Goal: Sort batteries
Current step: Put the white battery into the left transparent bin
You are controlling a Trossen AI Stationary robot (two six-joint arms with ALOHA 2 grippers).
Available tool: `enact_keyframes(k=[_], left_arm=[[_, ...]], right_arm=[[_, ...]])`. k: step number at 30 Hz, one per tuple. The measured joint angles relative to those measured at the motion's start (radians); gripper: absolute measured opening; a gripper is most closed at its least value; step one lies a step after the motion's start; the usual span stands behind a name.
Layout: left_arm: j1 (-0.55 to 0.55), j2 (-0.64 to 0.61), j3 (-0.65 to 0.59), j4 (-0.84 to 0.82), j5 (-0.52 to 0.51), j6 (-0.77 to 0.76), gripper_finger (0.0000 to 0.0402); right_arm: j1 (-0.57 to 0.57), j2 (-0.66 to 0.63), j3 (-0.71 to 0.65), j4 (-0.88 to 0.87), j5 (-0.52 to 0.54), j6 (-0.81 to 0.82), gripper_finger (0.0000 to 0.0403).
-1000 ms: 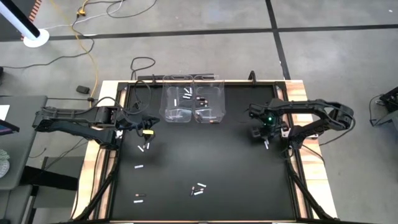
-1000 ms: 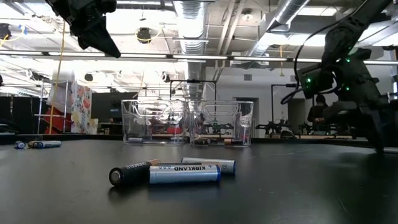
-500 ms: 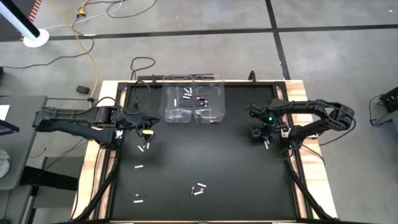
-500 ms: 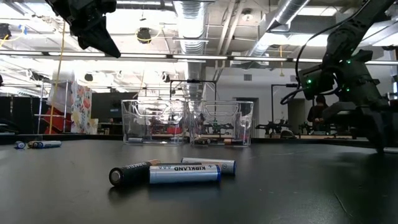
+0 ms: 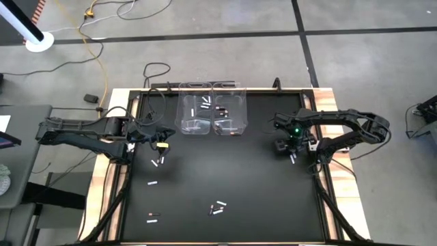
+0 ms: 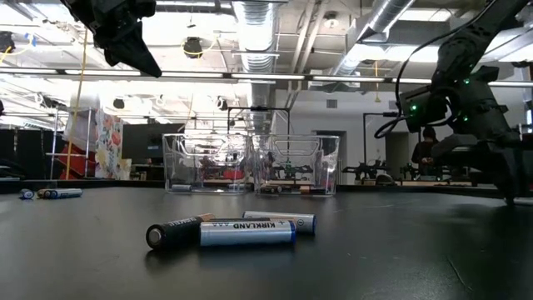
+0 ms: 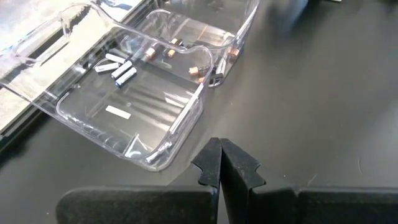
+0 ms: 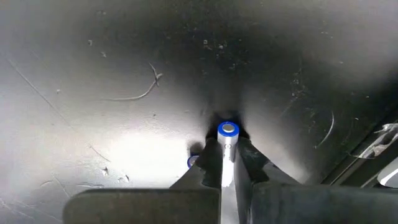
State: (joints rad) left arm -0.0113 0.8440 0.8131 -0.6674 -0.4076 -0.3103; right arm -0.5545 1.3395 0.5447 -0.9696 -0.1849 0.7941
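A black matte tabletop (image 5: 259, 184) in a wooden frame sits on a grey concrete floor, with a workshop of ceiling pipes beyond.

The right gripper (image 8: 227, 163) is low over the table's right side, near the right edge rail, its two dark fingers (image 8: 208, 167) pinching a slim white battery with a blue-ringed end (image 8: 227, 144); another blue-tipped battery (image 8: 193, 161) lies just beside it on the surface. From above, the right gripper (image 5: 291, 152) has open black surface between it and the bins.

The left gripper (image 7: 221, 165) hangs raised above the table's left side, fingers pressed together with nothing between them, near the corner of the left clear rectangular plastic bin (image 7: 155, 106), which holds a few white batteries (image 7: 120, 67). The adjoining right clear plastic bin (image 5: 229, 115) holds dark, copper-ended ones (image 7: 198, 71).

Loose batteries lie on the left (image 5: 158, 162) and near the front edge (image 5: 217, 207); the table's middle is broad bare surface.
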Motion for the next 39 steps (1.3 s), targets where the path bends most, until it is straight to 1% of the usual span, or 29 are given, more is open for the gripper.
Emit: enact_keyframes(k=[9, 15, 19, 23, 30, 35, 39], left_arm=[[0.0, 0.0, 0.0, 0.004, 0.0, 0.0, 0.0], [0.0, 0.0, 0.0, 0.008, 0.0, 0.0, 0.0], [0.0, 0.0, 0.0, 0.008, 0.0, 0.0, 0.0], [0.0, 0.0, 0.0, 0.008, 0.0, 0.0, 0.0], [0.0, 0.0, 0.0, 0.008, 0.0, 0.0, 0.0], [0.0, 0.0, 0.0, 0.008, 0.0, 0.0, 0.0], [0.0, 0.0, 0.0, 0.007, 0.0, 0.0, 0.0]], right_arm=[[0.009, 0.002, 0.073, -0.061, 0.025, -0.04, 0.0022], [0.038, 0.002, 0.195, -0.075, 0.014, -0.066, 0.0024], [0.043, 0.001, 0.312, -0.145, 0.022, -0.094, 0.0024], [0.044, 0.001, 0.447, -0.221, 0.077, -0.112, 0.0024], [0.048, 0.008, 0.676, -0.229, 0.099, -0.124, 0.0021], [0.089, 0.08, 0.829, -0.195, 0.144, -0.135, 0.0015], [0.136, 0.193, 0.972, -0.104, 0.144, -0.19, 0.0014]])
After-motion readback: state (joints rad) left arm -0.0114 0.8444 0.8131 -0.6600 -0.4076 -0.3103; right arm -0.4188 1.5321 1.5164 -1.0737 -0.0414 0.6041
